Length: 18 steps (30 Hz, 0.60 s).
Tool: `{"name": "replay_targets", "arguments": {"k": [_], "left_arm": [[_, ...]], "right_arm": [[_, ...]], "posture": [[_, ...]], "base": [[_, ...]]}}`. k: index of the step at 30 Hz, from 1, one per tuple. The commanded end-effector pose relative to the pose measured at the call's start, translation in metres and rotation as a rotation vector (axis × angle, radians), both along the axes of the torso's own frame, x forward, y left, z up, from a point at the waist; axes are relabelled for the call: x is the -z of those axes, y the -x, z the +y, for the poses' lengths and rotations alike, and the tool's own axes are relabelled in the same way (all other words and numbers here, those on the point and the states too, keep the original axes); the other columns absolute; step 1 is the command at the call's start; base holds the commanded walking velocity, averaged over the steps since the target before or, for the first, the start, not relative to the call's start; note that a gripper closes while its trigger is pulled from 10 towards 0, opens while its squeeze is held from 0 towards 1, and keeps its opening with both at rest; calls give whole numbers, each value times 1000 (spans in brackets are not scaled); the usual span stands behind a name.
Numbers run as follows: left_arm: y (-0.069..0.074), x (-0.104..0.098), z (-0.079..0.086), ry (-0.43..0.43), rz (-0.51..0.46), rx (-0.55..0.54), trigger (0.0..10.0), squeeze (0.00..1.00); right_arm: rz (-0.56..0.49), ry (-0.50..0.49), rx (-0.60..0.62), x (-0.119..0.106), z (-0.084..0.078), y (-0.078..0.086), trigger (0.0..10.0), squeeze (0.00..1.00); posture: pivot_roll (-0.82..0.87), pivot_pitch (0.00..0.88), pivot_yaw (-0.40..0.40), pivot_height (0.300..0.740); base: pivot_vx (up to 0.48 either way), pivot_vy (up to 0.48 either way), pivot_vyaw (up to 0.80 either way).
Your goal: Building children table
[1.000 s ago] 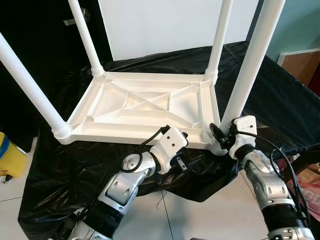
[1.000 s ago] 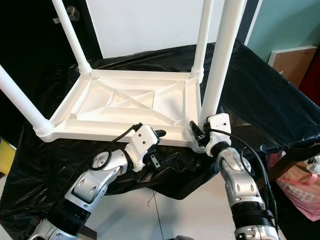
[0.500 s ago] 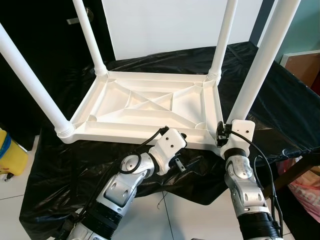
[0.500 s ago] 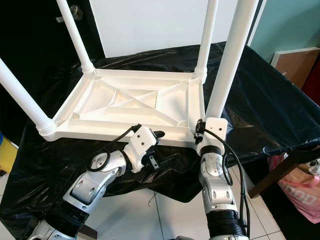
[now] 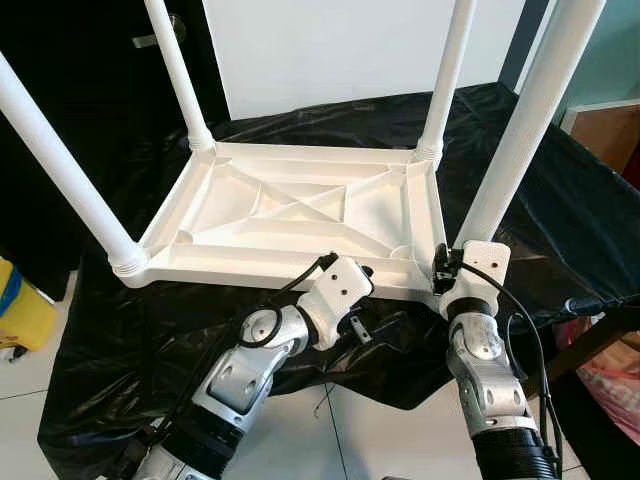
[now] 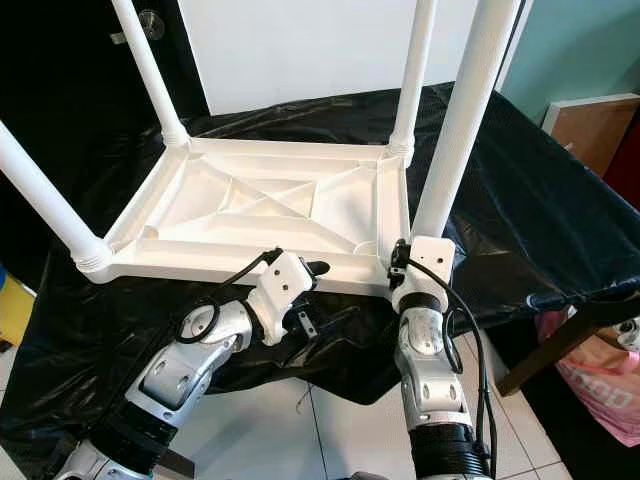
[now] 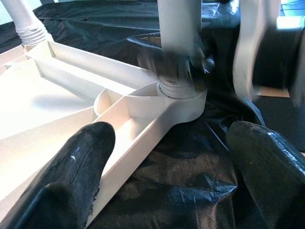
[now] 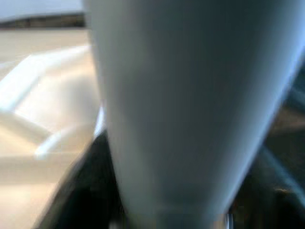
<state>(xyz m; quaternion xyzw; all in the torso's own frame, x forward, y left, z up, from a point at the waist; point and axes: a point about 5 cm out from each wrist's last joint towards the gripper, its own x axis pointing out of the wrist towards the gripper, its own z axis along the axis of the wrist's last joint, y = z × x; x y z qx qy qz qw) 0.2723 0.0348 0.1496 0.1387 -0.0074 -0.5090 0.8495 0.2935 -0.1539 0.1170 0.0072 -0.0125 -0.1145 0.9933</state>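
Legs all four stand in the upturned children table (image 5: 300, 215), right tool (image 5: 447, 272) gripping the near-right leg (image 5: 520, 130), left tool (image 7: 162, 157) spread wide beside its socket, tightening likely left.

A black plastic sheet (image 5: 560, 215) covers the work surface. On it rests a white children's table (image 5: 290, 215), upside down, its four legs pointing up.

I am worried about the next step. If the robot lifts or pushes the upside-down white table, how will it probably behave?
The white table looks like hollow moulded plastic with ribs, so probably light and stiff. With its long legs pointing up, it may wobble or tip when lifted. Pushed, it could slide or bunch the glossy black sheet beneath.
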Motion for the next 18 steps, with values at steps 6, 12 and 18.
{"name": "replay_targets", "arguments": {"k": [6,12,18], "left_arm": [[3,3,0,-22,11,12,10000,0],[3,4,0,-23,13,11,10000,0],[3,3,0,-23,13,10,10000,0]], "right_arm": [[-26,-29,-59,0,-7,7,10000,1000],[-56,-14,-202,-4,-23,12,10000,1000],[-51,47,-387,-15,-41,6,10000,1000]], "posture": [[-177,46,2,740],[-181,50,5,740],[-184,58,5,740]], "base": [[0,0,0],[0,0,0],[0,0,0]]}}
